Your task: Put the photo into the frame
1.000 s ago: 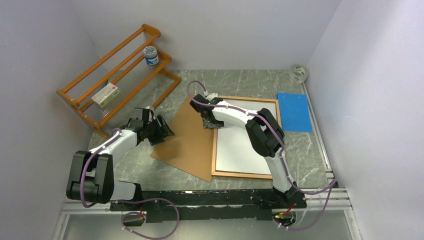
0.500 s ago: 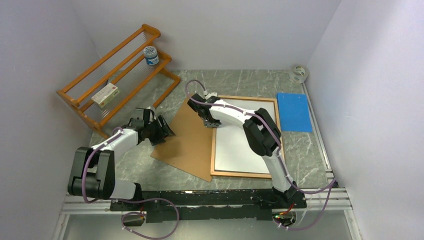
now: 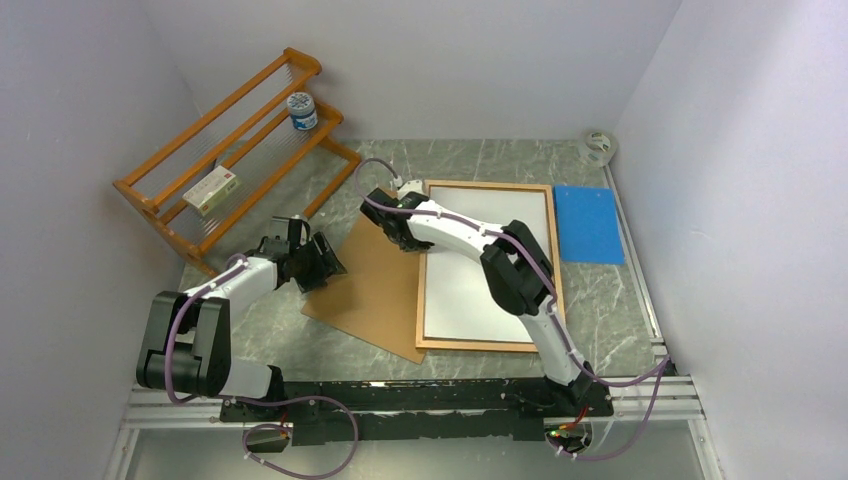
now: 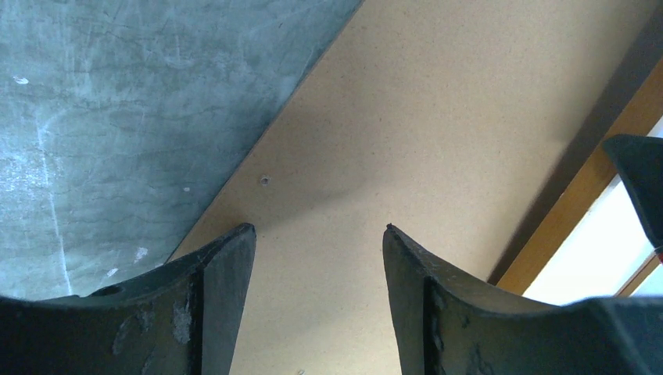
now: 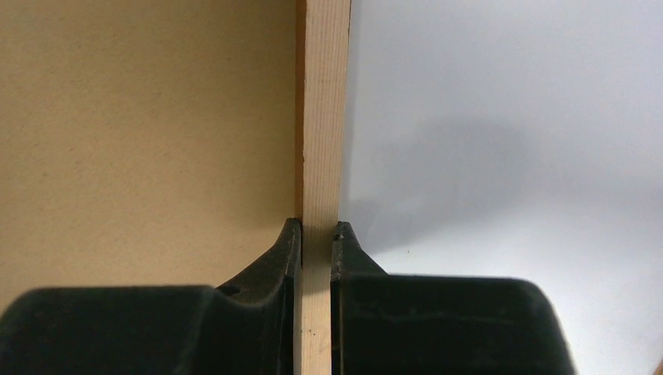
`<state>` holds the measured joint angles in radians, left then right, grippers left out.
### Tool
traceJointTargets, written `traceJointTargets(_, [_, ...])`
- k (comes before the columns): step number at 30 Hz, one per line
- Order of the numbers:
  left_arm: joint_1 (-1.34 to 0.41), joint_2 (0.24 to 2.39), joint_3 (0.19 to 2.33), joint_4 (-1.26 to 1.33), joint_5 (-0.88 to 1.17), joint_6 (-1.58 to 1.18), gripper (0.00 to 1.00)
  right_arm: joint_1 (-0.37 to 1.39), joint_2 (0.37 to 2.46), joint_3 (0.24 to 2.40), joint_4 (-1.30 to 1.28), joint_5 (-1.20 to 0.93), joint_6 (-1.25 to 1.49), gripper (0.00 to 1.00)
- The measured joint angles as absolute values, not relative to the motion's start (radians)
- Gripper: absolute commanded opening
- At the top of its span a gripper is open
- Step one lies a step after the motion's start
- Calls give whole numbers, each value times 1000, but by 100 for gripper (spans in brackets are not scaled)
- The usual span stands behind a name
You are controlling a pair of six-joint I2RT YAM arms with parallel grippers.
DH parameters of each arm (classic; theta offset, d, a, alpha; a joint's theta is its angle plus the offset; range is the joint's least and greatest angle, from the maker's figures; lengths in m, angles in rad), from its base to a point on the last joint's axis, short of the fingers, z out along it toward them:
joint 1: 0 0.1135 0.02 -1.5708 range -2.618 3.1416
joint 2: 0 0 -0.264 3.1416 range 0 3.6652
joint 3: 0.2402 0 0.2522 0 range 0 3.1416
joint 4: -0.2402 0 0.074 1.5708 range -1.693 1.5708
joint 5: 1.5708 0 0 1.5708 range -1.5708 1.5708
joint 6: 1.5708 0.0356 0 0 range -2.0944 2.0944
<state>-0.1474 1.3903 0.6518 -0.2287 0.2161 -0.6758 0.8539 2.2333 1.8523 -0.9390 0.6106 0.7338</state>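
Right hand (image 5: 316, 228): clamped on the left rail of the frame (image 3: 476, 346) near the rail's middle, one finger on each side of the wood.
Left hand (image 4: 317, 230): open and empty, held over the left corner of the backing board (image 3: 375, 290).
Photo (image 3: 490, 265): white side up, lying inside the frame's rails; whether it sits fully flat cannot be told from here.
Frame: flat on the bench (image 3: 470, 160), right of centre, its left rail over the board's right edge.
Stage: you appear to have the print in place, with the board not yet set on top.
Risk one: if you drag or lift the rail, the loose print may slide out or ride up over a rail.
Risk two: a thin rail held at one point can twist, and the pane inside may shift.
Risk three: the left hand closing low could push the board under the frame and tip it.
Around: an orange rack (image 3: 225, 150) at far left, carrying a jar (image 3: 302, 110) and a small box (image 3: 211, 189); a blue sheet (image 3: 588, 222) just beside the frame's right rail; a tape roll (image 3: 598, 146) in the far-right corner.
In the way: only the board, partly under the frame.
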Motion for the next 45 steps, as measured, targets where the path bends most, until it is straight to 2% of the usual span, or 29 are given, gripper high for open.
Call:
traceJointTargets(10, [-148, 1392, 652, -228, 216, -675, 67, 789, 2231, 1826, -958, 678, 733, 0])
traceJointTargets(21, [-147, 1399, 659, -230, 218, -675, 69, 643, 2106, 1551, -838, 667, 697, 0])
traceJointTargets(24, [-147, 1416, 678, -231, 220, -675, 71, 621, 2085, 1510, -810, 653, 684, 7])
traceJointTargets(28, [-147, 1445, 721, -244, 212, -675, 75, 618, 2075, 1484, -784, 645, 682, 21])
traceJointTargets(36, [-147, 1519, 873, -262, 178, -657, 88, 611, 2000, 1444, -778, 615, 678, 58])
traceJointTargets(39, [-147, 1558, 941, -263, 171, -627, 93, 611, 1934, 1444, -778, 601, 686, 61])
traceJointTargets(45, [-147, 1653, 1053, -262, 181, -538, 93, 611, 1795, 1406, -738, 515, 733, 61])
